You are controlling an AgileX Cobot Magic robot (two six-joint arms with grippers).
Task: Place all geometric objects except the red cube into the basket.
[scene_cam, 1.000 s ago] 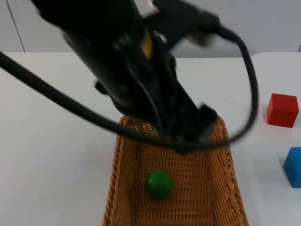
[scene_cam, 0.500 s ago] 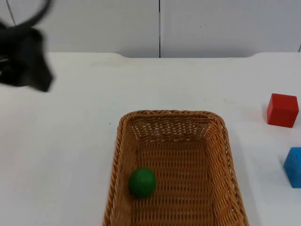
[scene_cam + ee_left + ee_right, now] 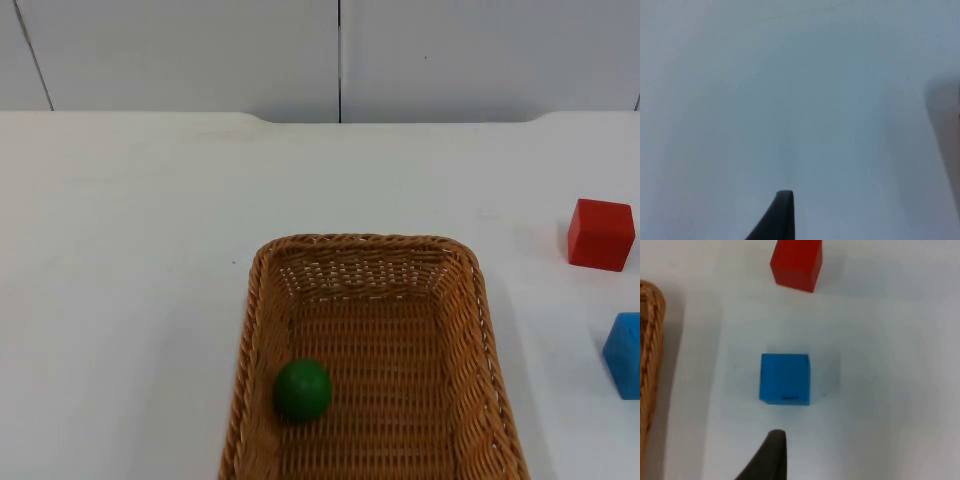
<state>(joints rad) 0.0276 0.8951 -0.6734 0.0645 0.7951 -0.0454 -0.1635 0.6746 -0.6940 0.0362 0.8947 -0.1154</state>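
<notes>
On your bench (image 3: 130, 250) the left arm has cleared out of the top view and the green ball (image 3: 302, 389) now rests inside the basket (image 3: 258, 330). Blue cube (image 3: 785, 378) is next, right jaws are still short of it, red cube (image 3: 796, 263) beyond; can't tell either jaws' state

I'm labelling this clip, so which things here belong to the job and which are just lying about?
Belongs to the job:
- basket, the target
- green ball, already inside the basket
- blue cube, on the table right of the basket, not yet in
- right tool, still short of the blue cube

Lying about:
- red cube, excluded, stays on the table
- table
</notes>
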